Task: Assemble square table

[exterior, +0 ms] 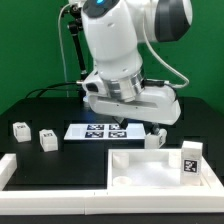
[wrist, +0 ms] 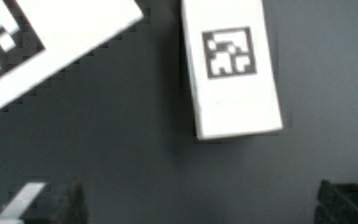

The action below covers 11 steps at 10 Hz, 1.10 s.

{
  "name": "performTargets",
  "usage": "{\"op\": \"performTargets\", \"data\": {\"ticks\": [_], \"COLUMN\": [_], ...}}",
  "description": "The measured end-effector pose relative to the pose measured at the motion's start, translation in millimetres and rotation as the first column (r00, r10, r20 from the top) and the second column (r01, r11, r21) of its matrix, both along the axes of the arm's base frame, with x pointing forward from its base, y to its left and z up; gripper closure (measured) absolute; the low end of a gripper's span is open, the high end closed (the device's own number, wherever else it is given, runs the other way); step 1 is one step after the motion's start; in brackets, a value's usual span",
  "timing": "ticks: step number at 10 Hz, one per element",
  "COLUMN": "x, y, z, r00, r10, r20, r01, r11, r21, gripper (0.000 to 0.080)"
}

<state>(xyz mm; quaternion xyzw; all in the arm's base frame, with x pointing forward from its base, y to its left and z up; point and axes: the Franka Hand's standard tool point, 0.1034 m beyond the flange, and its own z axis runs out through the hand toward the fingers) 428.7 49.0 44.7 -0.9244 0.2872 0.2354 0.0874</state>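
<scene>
Square table top (exterior: pixel 150 170), white plastic with a raised rim and round corner sockets, lies flat at the near corner of the black table (exterior: pixel 60 172) on the exterior view's right. Its sides run roughly in line with the table's edges.

Starting at the exterior view's left, two white block legs lie flat close to the table's left edge. The first block leg (exterior: pixel 20 130) and the second block leg (exterior: pixel 47 139) are just beside each other and well apart from the top. A long white border rail (exterior: pixel 60 188) runs along the near edge in front of them.

Toward the middle of the table lies the marker board (exterior: pixel 100 130), a thin flat white sheet of black-white tags. The wrist view catches one corner of it (wrist: pixel 34 60).

Next comes the third block leg (exterior: pixel 153 141), just behind the top's far edge and below the arm. In the wrist view this leg (wrist: pixel 233 70) lies flat on the black surface with its tag facing up. Its long axis runs crosswise to the line between the fingertips, slightly tilted.

The two-finger gripper (exterior: pixel 157 130) hangs over that spot. In the wrist view the gripper (wrist: pixel 194 205) is spread wide and holds nothing; its dark fingers (wrist: pixel 43 205) are well apart, and the leg lies clear of them, not between them.

Farthest right, the fourth block leg (exterior: pixel 192 160) stands upright at the top's near right corner, tag toward the camera. I cannot tell whether it sits in a socket.
</scene>
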Motion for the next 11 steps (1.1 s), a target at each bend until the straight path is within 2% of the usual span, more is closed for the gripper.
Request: {"op": "performTargets", "data": {"ticks": [1, 3, 5, 6, 10, 11], "x": [-0.6, -3.1, -6.6, -2.9, -2.0, -1.3], "y": [-2.5, 2.4, 7.7, 13.4, 11.6, 22.6], "z": [-0.9, -0.8, -8.4, -11.6, -12.9, -17.6], "r00": [0.999, 0.987, 0.981, 0.985, 0.986, 0.987], "r10": [-0.007, -0.024, -0.020, -0.021, -0.020, -0.046], "r20": [-0.046, -0.156, -0.193, -0.173, -0.167, -0.151], "r01": [0.008, 0.039, 0.037, 0.029, 0.029, 0.054], "r11": [1.000, 0.995, 0.996, 0.998, 0.998, 0.997], "r21": [0.023, 0.090, 0.085, 0.049, 0.049, 0.048], "gripper": [0.0150, 0.0150, 0.0150, 0.0150, 0.0150, 0.0150]}}
